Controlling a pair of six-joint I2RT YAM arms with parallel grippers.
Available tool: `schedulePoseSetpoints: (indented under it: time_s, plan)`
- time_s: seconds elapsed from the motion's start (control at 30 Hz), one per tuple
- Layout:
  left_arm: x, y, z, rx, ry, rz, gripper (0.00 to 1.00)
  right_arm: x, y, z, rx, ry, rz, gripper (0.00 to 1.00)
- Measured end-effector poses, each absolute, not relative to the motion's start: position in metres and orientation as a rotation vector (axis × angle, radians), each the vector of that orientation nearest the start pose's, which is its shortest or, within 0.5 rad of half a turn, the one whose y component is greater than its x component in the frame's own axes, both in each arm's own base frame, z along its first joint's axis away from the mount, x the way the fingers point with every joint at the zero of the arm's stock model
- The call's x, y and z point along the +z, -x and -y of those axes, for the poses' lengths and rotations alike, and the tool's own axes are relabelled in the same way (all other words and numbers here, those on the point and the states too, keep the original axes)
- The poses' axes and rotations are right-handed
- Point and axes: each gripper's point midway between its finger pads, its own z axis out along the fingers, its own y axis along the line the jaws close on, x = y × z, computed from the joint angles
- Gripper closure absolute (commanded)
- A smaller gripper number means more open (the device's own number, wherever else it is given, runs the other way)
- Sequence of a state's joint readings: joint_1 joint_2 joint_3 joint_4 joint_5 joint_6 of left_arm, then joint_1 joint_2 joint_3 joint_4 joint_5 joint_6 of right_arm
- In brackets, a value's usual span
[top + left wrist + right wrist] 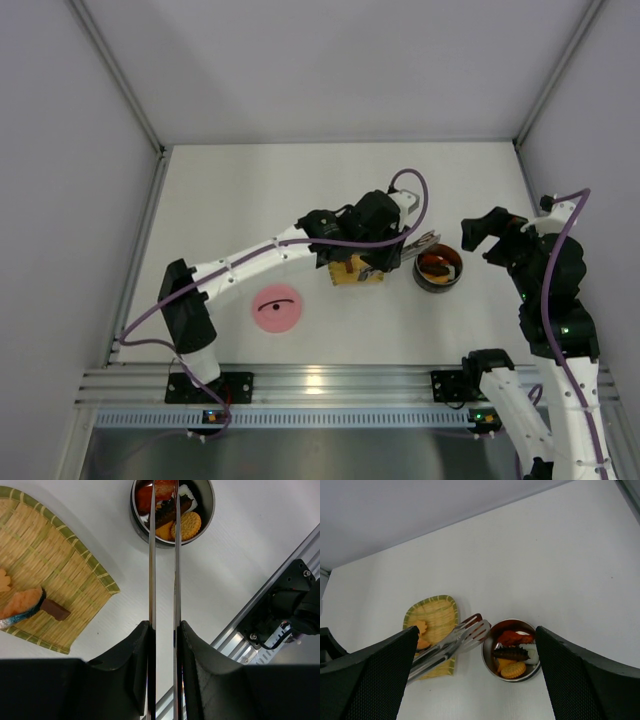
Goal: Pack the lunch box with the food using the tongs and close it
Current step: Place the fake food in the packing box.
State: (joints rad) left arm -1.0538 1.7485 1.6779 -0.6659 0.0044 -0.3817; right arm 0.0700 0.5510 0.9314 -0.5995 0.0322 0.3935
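Your left hand is clenched on the tongs, one pair, their two slim arms squeezed nearly parallel with a narrow gap between them. In the left wrist view the tongs run straight across the lunch box and hide a strip of what lies inside; in the right wrist view their tips sit just beside its left rim, with nothing visible between them. The lunch box stands open on the bench, just right of the single yellow woven tray. In the box you can count about five pieces of food: a red one, a dark strip, a white chunk, a round orange biscuit and another orange bit. Three more show on the tray: a salmon-coloured slice, a brown bit touching it, and an orange flower-shaped piece cut by the frame edge. One pink lid lies flat on the bench left of the tray, well apart from the box. From above, your left arm covers part of the tray. Your right hand is released, fingers spread wide, holding nothing, near the box's right side.
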Motion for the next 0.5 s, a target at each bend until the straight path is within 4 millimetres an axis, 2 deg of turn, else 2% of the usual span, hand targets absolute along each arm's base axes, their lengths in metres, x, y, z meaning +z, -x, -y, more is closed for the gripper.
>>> schedulePoseSetpoints:
  time_s: [0.3, 0.5]
  plan:
    - [0.184, -0.221, 0.432, -0.677, -0.850, -2.353, 0.73, 0.306, -0.235, -0.027, 0.302, -0.313, -1.775, 0.02]
    - [0.176, -0.221, 0.435, -0.671, -0.863, -2.364, 0.62, 0.306, -0.235, -0.027, 0.302, -0.313, -1.776, 0.02]
